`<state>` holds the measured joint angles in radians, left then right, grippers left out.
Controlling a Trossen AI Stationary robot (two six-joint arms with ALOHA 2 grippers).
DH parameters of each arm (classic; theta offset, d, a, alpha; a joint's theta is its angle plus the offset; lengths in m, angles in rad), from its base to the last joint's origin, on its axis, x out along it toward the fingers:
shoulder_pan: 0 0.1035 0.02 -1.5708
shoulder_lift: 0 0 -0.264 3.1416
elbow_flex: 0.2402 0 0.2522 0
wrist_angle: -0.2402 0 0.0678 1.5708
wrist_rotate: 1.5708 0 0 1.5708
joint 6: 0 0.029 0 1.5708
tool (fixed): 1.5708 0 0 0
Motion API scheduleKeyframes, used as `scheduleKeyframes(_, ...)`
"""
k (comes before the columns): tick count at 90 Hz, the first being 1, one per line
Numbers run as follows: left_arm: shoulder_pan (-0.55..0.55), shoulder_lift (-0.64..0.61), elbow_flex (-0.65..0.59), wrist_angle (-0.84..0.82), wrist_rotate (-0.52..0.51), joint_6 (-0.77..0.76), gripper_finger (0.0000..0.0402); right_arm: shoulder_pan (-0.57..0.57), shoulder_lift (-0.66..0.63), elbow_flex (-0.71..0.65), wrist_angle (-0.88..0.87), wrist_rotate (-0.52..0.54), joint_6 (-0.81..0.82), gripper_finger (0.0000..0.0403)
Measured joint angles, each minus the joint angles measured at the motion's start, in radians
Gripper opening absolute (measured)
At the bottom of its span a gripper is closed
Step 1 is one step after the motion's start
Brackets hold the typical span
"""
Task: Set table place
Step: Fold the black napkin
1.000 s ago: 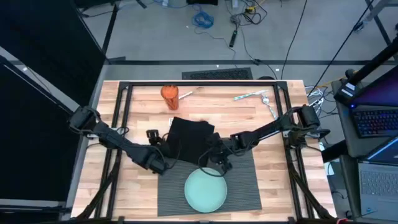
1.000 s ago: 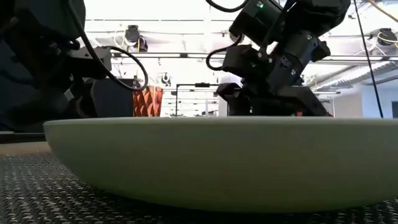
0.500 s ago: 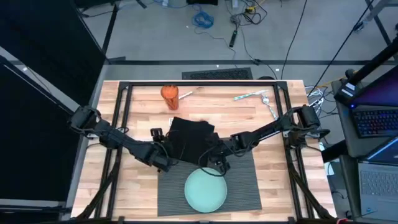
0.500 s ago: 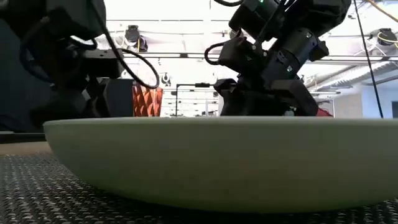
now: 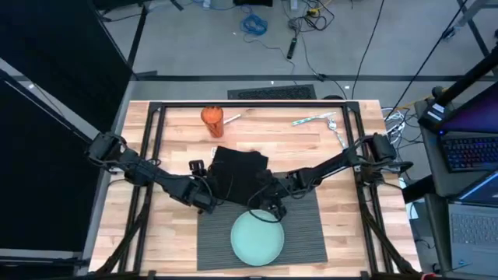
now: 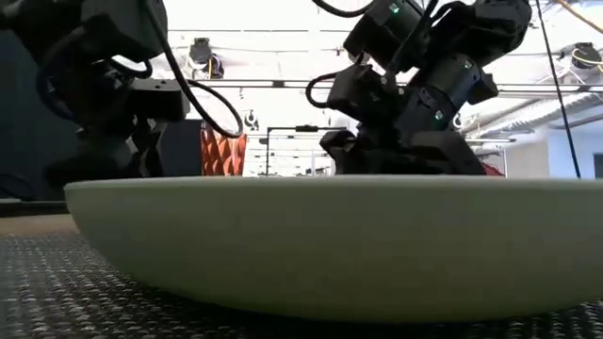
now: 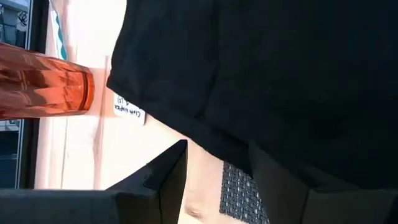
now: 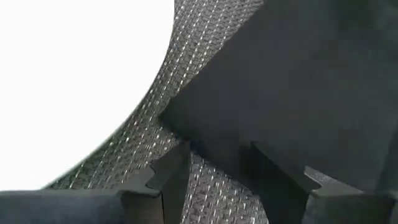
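worktop [image 5: 175,140]: light wood planks, black frame
placemat [image 5: 311,233]: dark grey, ribbed weave
plate [image 5: 257,238]: pale teal, plain
napkin [image 5: 237,175]: black, plain
cup [image 5: 212,118]: orange, faceted pattern
arms: dark

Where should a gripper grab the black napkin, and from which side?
Probably its near edge, where the black napkin overlaps the placemat behind the plate. It lies flat, so only an edge or corner offers something to pinch. The left gripper and right gripper both sit open at that edge, one at each near corner, fingers straddling the cloth.
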<state>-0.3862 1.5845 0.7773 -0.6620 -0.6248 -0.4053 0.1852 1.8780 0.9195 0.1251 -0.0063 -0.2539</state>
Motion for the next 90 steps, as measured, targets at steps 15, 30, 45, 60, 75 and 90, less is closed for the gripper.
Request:
scheduleKeyframes(15, 0.0, 0.0, 0.0, 0.0, 0.022, 0.0, 0.0157, 0.0, 0.0, 0.0, 0.007, 0.007, 0.008, 0.0133)
scheduleKeyframes(30, 0.0, 0.0, 0.0, -0.001, 0.027, 0.0, 0.0157, -0.001, -0.004, 0.0, 0.007, 0.008, 0.044, 0.0056)
scheduleKeyframes(45, 0.0, 0.0, 0.0, -0.001, 0.032, 0.001, 0.0127, -0.001, -0.004, 0.0, 0.006, 0.009, 0.05, 0.0008)
scheduleKeyframes(60, 0.0, 0.0, 0.0, -0.001, 0.064, 0.0, 0.0034, -0.003, -0.004, 0.0, 0.006, 0.009, 0.058, 0.0003)
scheduleKeyframes(75, 0.0, 0.0, 0.0, -0.001, 0.077, 0.0, 0.0003, -0.003, -0.004, 0.0, 0.006, 0.01, 0.059, 0.0001)
scheduleKeyframes(90, 0.0, -0.011, 0.012, -0.013, 0.066, -0.022, 0.0001, -0.003, -0.004, 0.0, 0.006, 0.01, 0.059, 0.0)
